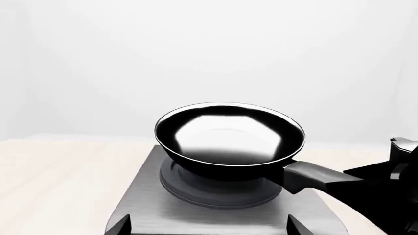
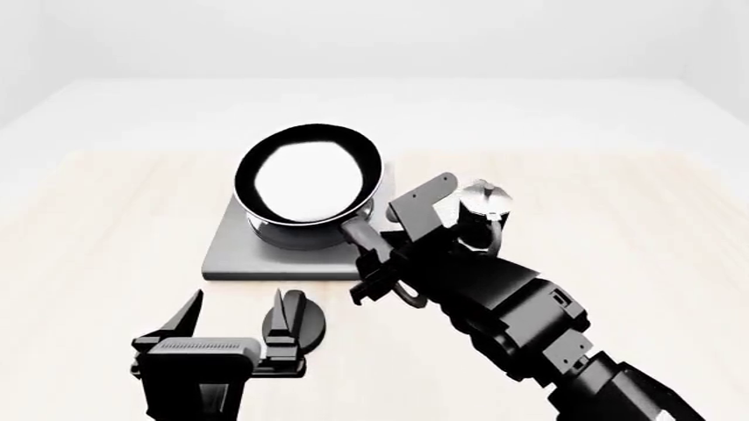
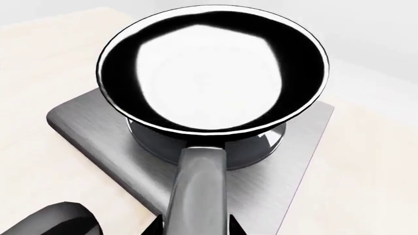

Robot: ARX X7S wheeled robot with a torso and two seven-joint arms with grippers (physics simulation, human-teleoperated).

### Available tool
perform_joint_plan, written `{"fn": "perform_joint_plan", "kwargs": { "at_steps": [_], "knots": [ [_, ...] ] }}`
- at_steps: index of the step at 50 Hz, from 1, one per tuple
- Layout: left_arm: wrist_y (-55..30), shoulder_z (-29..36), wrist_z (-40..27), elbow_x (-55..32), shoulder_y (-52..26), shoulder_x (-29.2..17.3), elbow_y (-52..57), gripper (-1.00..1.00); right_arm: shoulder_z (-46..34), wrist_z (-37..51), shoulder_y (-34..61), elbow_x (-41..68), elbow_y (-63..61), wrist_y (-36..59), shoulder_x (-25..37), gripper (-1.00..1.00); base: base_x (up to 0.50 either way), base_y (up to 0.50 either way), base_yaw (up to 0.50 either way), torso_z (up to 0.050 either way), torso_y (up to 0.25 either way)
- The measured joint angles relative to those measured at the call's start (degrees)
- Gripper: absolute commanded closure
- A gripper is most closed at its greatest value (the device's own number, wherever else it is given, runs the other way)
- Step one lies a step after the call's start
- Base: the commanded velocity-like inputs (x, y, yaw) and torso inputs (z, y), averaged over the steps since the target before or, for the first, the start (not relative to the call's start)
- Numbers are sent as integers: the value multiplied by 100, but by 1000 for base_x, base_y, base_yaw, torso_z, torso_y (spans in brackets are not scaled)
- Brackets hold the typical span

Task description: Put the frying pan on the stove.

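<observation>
1. While the wooden table (image 2: 105,228) fills most of the head view, the right arm (image 2: 527,324) crosses it from the lower right corner toward the middle, with the forearm pointing at the stove (image 2: 234,254).
2. The stove is a flat grey plate on the table, and the frying pan (image 2: 310,175) is held tilted just above its dark burner ring, with the handle pointing toward the robot.
3. The right gripper (image 2: 377,254) is at the end of the pan handle; its fingers are clenched around the handle in the head view.
4. The left gripper (image 2: 234,338) hovers low, near the front edge of the stove, with its fingers spread apart and nothing between them.
5. The left wrist view shows the pan (image 1: 230,137) from the side, tilted a little above the burner of the stove (image 1: 222,210), and the right gripper (image 1: 385,188) as a dark mass on the handle.
6. The right wrist view looks down along the handle into the shiny pan (image 3: 212,68) and shows the grey plate (image 3: 85,122) under it; the fingers are almost outside this picture.
7. Only the head view shows a small black-and-silver pot (image 2: 483,203) just behind the right gripper, and a round black knob (image 2: 295,317) close to the left fingers.
</observation>
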Motion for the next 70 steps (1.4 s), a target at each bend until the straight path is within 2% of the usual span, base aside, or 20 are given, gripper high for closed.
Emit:
{"fn": "perform_joint_plan", "kwargs": {
  "at_steps": [40,41,70],
  "knots": [
    [62,10,-50,-35,29,-59,-14,-100,-169,-118,88,-186,603,-272,-277,100,0,0,0,1,2],
    [61,10,-52,-36,30,-61,-11,-100,-170,-114,91,-185,610,-274,-281,-100,0,0,0,0,0],
    [78,53,-92,-39,45,-91,30,-100,122,96,183,-262,48,-251,-132,-100,0,0,0,0,0]
  ]
}}
